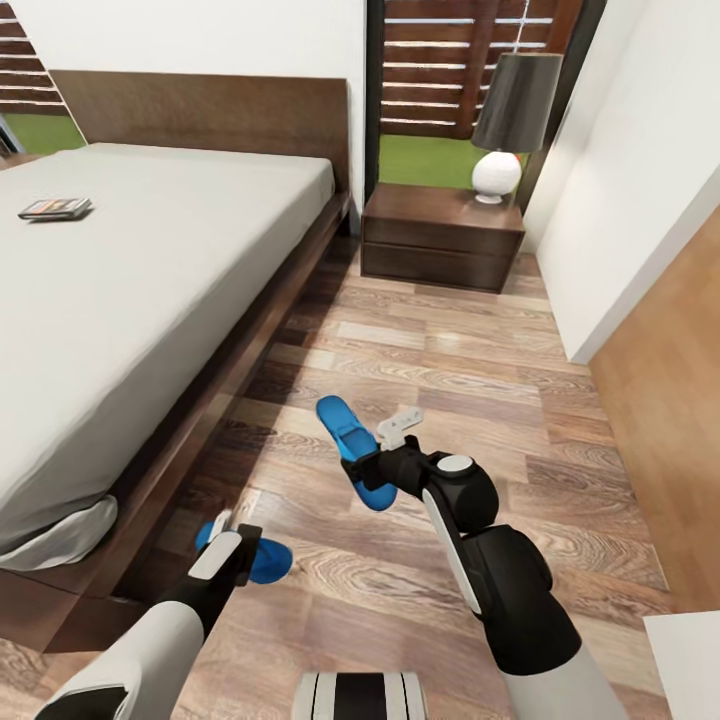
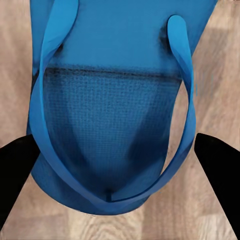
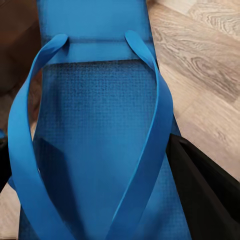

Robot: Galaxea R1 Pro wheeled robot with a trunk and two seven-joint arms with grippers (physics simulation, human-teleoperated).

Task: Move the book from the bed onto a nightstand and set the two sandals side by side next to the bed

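The right gripper (image 1: 372,468) is clenched on one blue sandal (image 1: 352,448), held tilted above the floor (image 1: 480,380). The left gripper (image 1: 238,548) sits over the other sandal (image 1: 262,560), which lies low by the bed's foot corner. In the left wrist view its dark fingers (image 2: 17,170) stand wide on either side of that sandal (image 2: 115,100), right against its strap. The right wrist view shows the held sandal's (image 3: 95,140) straps and textured sole close up, with one dark finger (image 3: 200,185) against its edge; the other finger is barely seen at the frame's edge.

The bed (image 1: 150,290) takes the left of the head view, its far left side cut off. The book (image 1: 55,208) lies flat on the mattress, well apart from both arms, its cover too small to read. Open plank floor runs between the bed frame and the white wall (image 1: 620,200) up to the nightstand (image 1: 440,238), which stands just beside the headboard and bears a lamp (image 1: 510,130). The lower sandal is partly hidden by the left gripper.
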